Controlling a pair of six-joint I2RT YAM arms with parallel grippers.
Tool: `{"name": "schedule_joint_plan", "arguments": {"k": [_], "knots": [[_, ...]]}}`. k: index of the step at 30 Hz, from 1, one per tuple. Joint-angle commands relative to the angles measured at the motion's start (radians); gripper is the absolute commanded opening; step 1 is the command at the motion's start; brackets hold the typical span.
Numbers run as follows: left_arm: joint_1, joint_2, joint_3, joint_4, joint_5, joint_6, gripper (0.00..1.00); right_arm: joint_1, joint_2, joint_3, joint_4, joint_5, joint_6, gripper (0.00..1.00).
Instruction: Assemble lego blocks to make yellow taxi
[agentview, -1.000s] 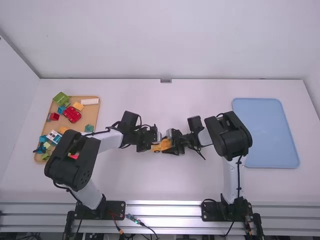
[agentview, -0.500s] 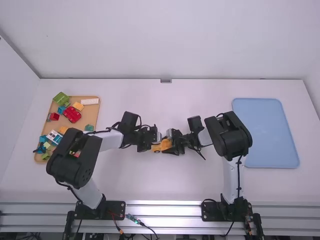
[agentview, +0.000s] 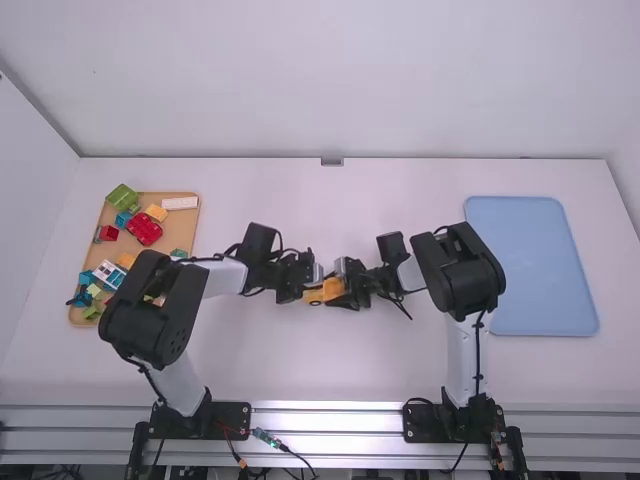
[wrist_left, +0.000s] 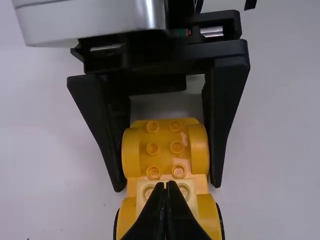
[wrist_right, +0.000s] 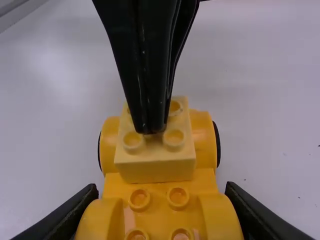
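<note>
In the high view, the left gripper (agentview: 306, 282) and right gripper (agentview: 348, 288) meet over the yellow wheeled base (agentview: 316, 297) near the table's middle. A pale yellow brick (wrist_left: 144, 196) lies on one end of the base (wrist_left: 164, 164) in the left wrist view; the left gripper (wrist_left: 167, 184), fingers together, has its tips on the brick's studs. The right wrist view has the right gripper (wrist_right: 162, 189) shut around the base's sides (wrist_right: 204, 142), with the brick (wrist_right: 157, 168) flat on the base between the wheels. The studs under the left fingertips are hidden.
At the far left, a wooden tray (agentview: 193, 228) holds several coloured blocks, including a red one (agentview: 144, 229) and a green one (agentview: 123, 198). A blue tray (agentview: 535, 265) lies on the right of the table (agentview: 330, 365).
The left arm's elbow has shifted slightly to the right, its gripper staying nearly in place. The base and the right gripper have stayed nearly in place.
</note>
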Motion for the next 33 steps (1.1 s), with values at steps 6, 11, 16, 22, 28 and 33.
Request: {"name": "schedule_joint_plan", "arguments": {"k": [6,11,16,22,28,33], "knots": [[0.0,0.073,-0.122,0.045,-0.218,-0.104,0.02,-0.021,0.02,0.005,0.001,-0.021,0.002,0.5],[0.0,0.073,-0.153,0.102,-0.193,-0.104,0.02,-0.019,0.02,0.005,0.001,-0.016,-0.015,0.5],[-0.003,0.072,-0.12,0.089,-0.139,-0.104,0.02,-0.021,0.02,0.005,-0.003,-0.018,-0.016,0.5],[-0.008,0.072,-0.028,-0.063,-0.134,-0.089,0.02,-0.021,0.02,0.005,-0.003,-0.014,-0.016,0.5],[-0.002,0.067,0.06,-0.2,-0.073,0.012,0.02,-0.021,0.02,0.005,-0.003,-0.014,-0.016,0.5],[-0.003,0.064,0.136,-0.274,-0.081,0.01,0.02,-0.021,0.02,0.005,-0.003,-0.003,-0.011,0.5]]}}
